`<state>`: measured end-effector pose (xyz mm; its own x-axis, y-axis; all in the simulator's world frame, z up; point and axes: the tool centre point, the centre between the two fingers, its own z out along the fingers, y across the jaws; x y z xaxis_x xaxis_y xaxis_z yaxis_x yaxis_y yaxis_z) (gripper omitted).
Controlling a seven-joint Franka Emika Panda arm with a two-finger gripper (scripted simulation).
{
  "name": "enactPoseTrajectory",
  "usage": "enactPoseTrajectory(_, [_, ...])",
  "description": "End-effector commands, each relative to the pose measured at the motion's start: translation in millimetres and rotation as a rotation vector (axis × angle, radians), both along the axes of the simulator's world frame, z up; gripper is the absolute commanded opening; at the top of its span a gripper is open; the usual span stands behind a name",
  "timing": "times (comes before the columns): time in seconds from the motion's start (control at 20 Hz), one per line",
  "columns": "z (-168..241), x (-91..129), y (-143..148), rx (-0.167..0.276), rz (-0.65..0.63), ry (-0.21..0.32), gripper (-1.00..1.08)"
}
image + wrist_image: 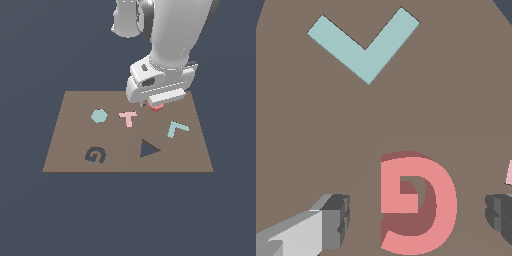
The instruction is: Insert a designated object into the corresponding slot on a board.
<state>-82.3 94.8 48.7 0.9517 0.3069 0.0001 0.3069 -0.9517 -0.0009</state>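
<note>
The red G (418,202) lies flat on the board (316,125) between the 2 spread fingers (331,220) of the end effector (418,217), untouched. It looks light, rigid and thin; gripping its outer edges seems best. Its slot (95,155) lies well apart.

The end effector (150,103) hides most of the red G (156,107) — exterior view.
</note>
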Motion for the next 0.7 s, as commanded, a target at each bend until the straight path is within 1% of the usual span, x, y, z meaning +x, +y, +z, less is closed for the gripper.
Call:
enactPoseTrajectory(0.0, [-4,0,0,0.0,0.0,0.001,1.0])
enactPoseTrajectory(0.35, [-19,0,-1,-0.001,-0.001,0.0,1.0])
enactPoseTrajectory(0.4, [-19,0,-1,-0.001,-0.001,0.0,-1.0])
enactPoseTrajectory(0.65, [-19,0,-1,-0.001,-0.001,0.0,-1.0])
